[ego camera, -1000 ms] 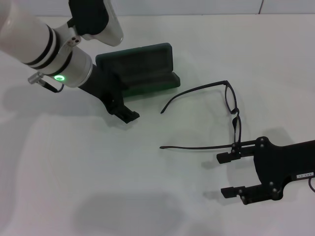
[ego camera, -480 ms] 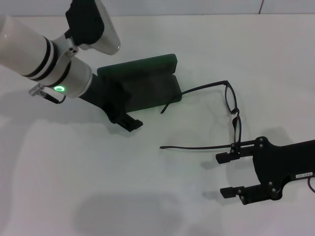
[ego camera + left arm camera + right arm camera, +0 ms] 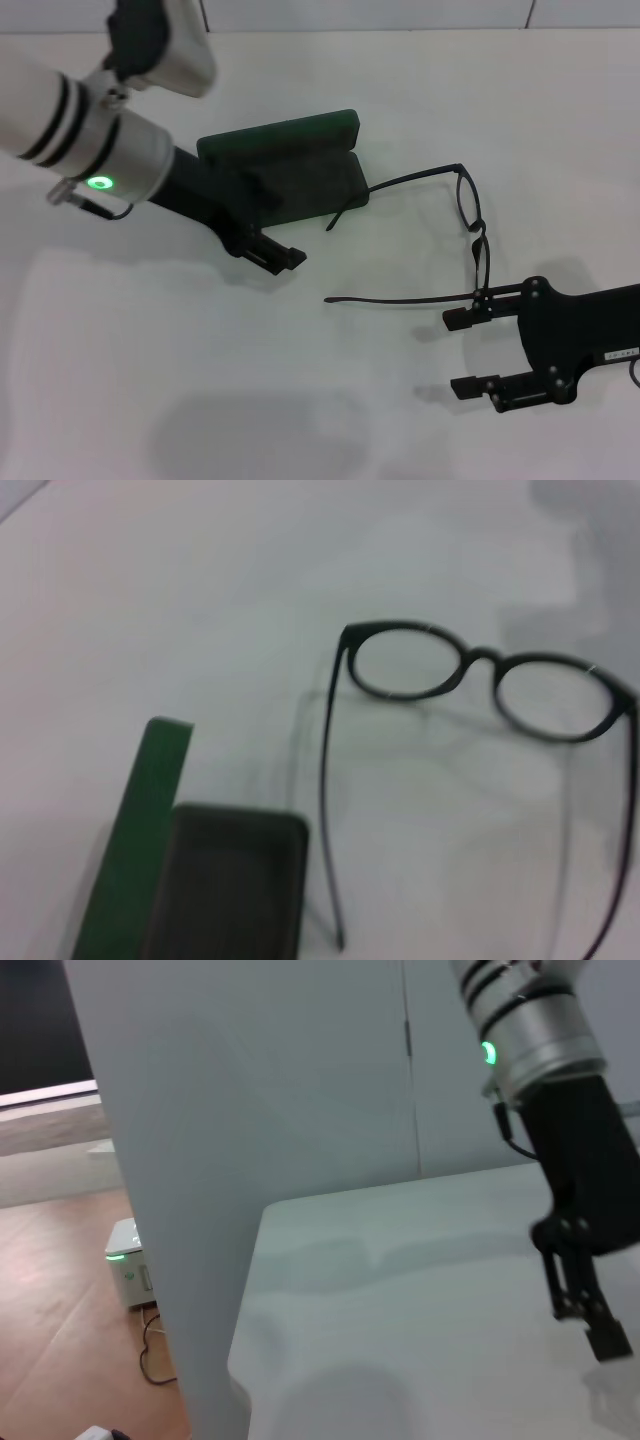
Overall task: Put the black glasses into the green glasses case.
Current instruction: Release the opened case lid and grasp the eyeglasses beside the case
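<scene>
On the far left of the table (image 3: pixel 150 400), the left arm reaches in diagonally, w/ its white forearm and green status light up-left and the black left gripper (image 3: pixel 270 255) low over the surface, just in front of the case. Vs. a second ago it has slid nearer & slightly rightward; its fingertips now sit past the case's near-left corner. The fingers are wide open w/ nothing between them.

The green glasses case (image 3: pixel 285 170) lies open, lid up at the back, dark lined tray facing front. It has shifted a bit toward the front since the earliest frame; approx. unchanged in the last half second. The left wrist view shows the green lid edge and dark tray at close range.

The black glasses (image 3: pixel 470 225) rest on the table right of the case, lenses to the right, temples stretching left; the far temple tip ends just beside the case's near-right corner. Glasses haven't moved.

At lower right the right gripper (image 3: pixel 470 350) sits part open, gripping nothing; its upper finger is at the near temple's hinge end, contact unclear. Position approx. as before.

Surface: plain white tabletop w/ soft shadows. The right wrist view shows a grey panel, wood floor, a small box w/ a green light, cables.
</scene>
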Controlling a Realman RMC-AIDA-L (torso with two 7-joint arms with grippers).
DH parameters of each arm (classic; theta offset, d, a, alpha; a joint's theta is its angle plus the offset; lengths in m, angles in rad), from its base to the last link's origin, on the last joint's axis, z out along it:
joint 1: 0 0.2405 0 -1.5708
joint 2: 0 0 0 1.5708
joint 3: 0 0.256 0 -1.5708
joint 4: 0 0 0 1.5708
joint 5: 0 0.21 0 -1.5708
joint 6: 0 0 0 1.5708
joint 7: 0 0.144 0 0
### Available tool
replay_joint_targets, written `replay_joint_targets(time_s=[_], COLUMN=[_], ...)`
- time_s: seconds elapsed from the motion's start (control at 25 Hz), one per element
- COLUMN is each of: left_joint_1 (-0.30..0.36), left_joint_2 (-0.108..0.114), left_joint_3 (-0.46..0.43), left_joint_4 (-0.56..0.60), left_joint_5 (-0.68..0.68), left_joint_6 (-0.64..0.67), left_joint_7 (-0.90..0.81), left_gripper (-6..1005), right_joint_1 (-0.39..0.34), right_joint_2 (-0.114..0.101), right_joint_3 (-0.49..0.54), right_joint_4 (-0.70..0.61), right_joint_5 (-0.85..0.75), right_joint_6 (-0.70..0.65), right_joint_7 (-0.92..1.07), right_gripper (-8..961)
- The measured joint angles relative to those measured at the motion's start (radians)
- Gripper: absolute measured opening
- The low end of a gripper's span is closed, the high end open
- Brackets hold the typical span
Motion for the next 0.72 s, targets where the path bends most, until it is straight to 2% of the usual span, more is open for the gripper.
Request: replay_joint_targets(time_s=[0.08,0.24,0.36,0.52,0.68,0.72], left_joint_1=[0.022,0.098,0.186,0.278,0.303,0.305], left_joint_2=[0.005,0.018,0.026,0.028,0.036,0.039], left_joint_3=[-0.062,-0.164,-0.212,-0.248,-0.273,-0.274], left_joint_4=[0.0,0.0,0.0,-0.002,-0.027,-0.038], left_joint_5=[-0.035,-0.117,-0.193,-0.25,-0.259,-0.26], left_joint_6=[0.044,0.131,0.18,0.202,0.244,0.256], left_joint_7=[0.031,0.112,0.188,0.298,0.366,0.38], left_gripper=[873,873,874,874,873,873], right_joint_1=[0.0,0.004,0.018,0.069,0.158,0.176], right_joint_2=[-0.007,-0.036,-0.058,-0.109,-0.17,-0.178], right_joint_3=[0.002,0.018,0.051,0.07,0.088,0.091], right_joint_4=[-0.008,-0.057,-0.116,-0.164,-0.162,-0.161], right_joint_5=[0.0,0.006,0.002,-0.002,-0.063,-0.085], right_joint_6=[0.0,-0.006,-0.02,-0.027,-0.031,-0.033], right_joint_7=[0.025,0.145,0.278,0.514,0.775,0.826], right_gripper=[675,673,671,667,664,664])
